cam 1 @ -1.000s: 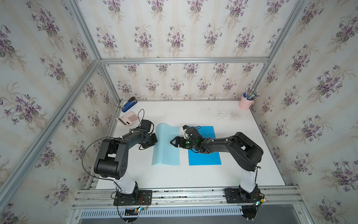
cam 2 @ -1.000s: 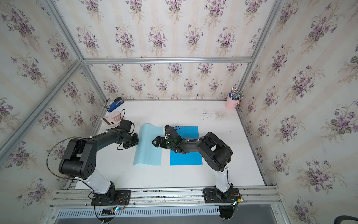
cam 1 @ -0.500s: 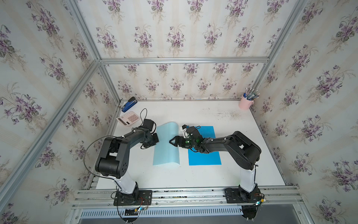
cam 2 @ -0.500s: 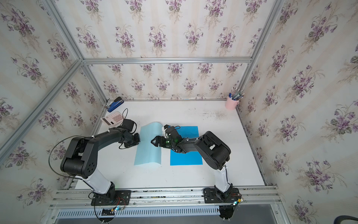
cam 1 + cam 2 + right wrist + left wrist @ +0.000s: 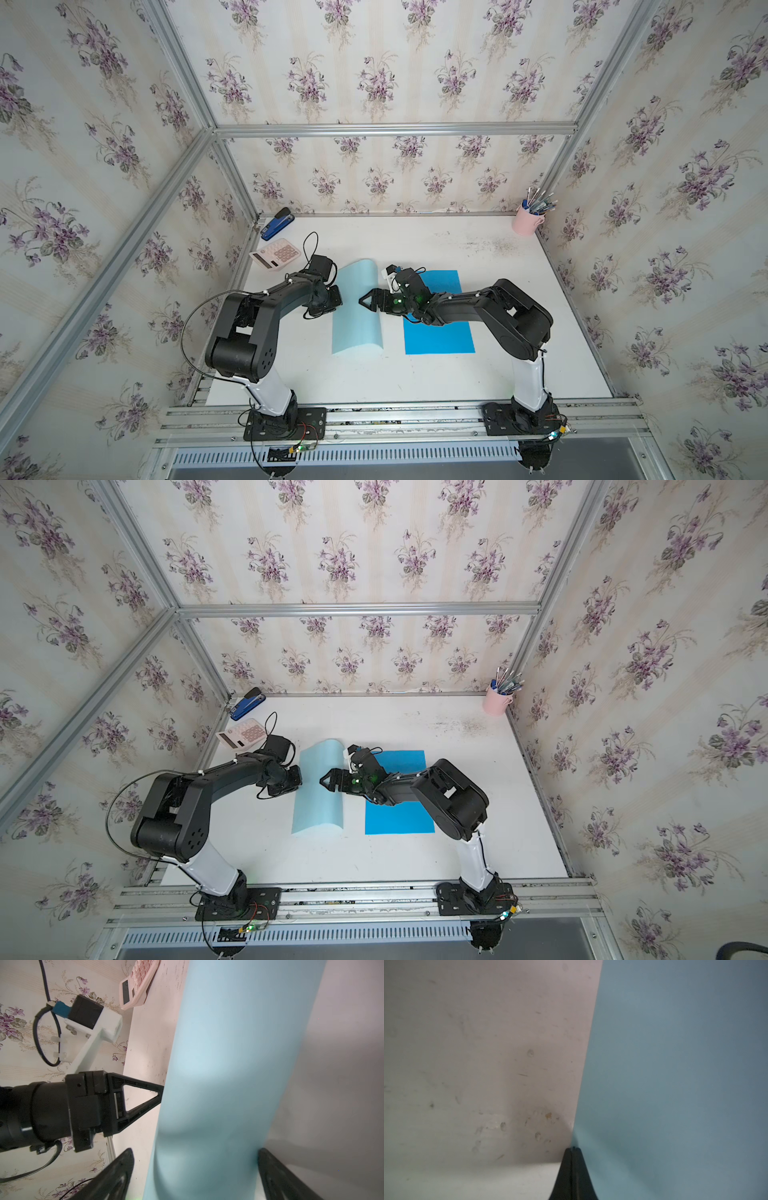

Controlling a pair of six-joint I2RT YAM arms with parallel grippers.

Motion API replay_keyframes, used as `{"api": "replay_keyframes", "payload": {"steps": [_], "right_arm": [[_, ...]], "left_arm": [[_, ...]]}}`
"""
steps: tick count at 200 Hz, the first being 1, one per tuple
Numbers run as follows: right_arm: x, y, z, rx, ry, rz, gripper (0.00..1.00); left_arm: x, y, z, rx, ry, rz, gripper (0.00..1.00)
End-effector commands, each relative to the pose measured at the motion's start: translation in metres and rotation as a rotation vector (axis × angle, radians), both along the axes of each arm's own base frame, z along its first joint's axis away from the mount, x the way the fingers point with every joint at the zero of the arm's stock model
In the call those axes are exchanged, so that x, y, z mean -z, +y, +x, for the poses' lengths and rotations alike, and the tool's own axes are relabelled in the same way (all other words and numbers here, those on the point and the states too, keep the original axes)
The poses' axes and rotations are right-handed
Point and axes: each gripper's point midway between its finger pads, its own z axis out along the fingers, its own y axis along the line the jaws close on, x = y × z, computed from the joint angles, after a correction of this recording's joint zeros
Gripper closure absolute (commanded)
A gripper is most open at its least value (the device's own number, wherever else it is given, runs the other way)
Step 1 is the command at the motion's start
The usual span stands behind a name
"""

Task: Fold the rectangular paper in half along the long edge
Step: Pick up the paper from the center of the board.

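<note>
- White bench (image 5: 457, 374), inside a flower-papered enclosure.
- Light blue paper (image 5: 355, 320): lies left of bench centre, bowed up in an arch; not yet folded over, uncreased.
- Left gripper (image 5: 336, 297): fingers closed, tips at the paper's left long edge; pinch unconfirmed.
- Right gripper (image 5: 362, 300): fingers spread wide astride the bulge, holding nothing.
- Step in hand: pushing the right long edge toward the left one to start the fold. Next move, by judgement: bring the right edge over onto the left, edges aligned.

A pale blue rectangular sheet of paper (image 5: 356, 320) lies on the white tabletop (image 5: 415, 374), a little left of the middle, its long sides running from near to far. It is a single layer arched up, not yet folded: the right long side is a free edge being pushed left, and the left side lies low. At the near end the bulge shows as a shallow open arch.
</note>
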Motion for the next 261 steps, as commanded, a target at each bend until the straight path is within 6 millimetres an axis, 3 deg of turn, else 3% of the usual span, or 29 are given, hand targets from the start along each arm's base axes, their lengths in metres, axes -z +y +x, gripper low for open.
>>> {"api": "replay_keyframes", "payload": {"steps": [1, 83, 185, 261], "right_arm": [[0.035, -0.014, -0.011, 0.009, 0.096, -0.121, 0.07], [0.05, -0.003, -0.018, -0.03, 0.115, -0.202, 0.06], [0.074, -0.014, -0.034, -0.067, 0.138, -0.403, 0.09], [0.084, -0.009, -0.047, -0.126, 0.161, -0.455, 0.11]], "left_arm": [[0.002, 0.002, -0.004, 0.008, 0.02, 0.015, 1.0], [0.001, 0.003, -0.004, 0.006, 0.016, 0.015, 1.0], [0.0, 0.004, -0.004, 0.001, 0.009, 0.018, 1.0], [-0.002, 0.006, -0.005, -0.006, 0.002, 0.024, 1.0]]}}
